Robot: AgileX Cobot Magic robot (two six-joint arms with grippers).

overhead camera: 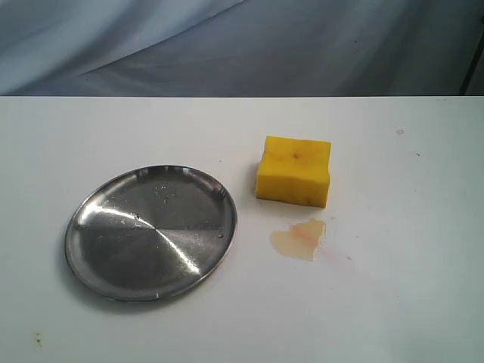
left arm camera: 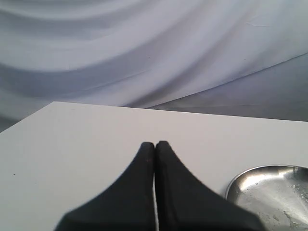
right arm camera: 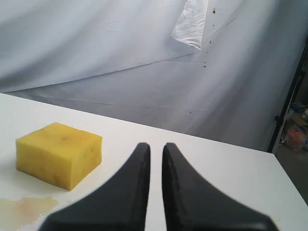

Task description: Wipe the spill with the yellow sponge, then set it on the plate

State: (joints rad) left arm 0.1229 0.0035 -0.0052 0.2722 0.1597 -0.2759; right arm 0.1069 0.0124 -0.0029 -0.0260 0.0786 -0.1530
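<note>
Desk [overhead camera: 393, 302]: white, faint specks, grey cloth [overhead camera: 227, 45] hanging behind it.
Plate [overhead camera: 151, 231]: round silver dish with water droplets on it, on the left part of the desk.
Yellow sponge [overhead camera: 293, 170]: flat on the desk, right of the plate and apart from it; small dark dent on top.
Spill [overhead camera: 300, 239]: amber patch with a pink tinge, just in front of the sponge, a narrow strip of desk between.
Left gripper [left arm camera: 155, 144]: jaws pressed together, holding nothing, raised high above the desk, well short of the plate.
Right gripper [right arm camera: 155, 147]: jaws all but closed with a thin slit between, nothing in it; sponge near, untouched.
</note>
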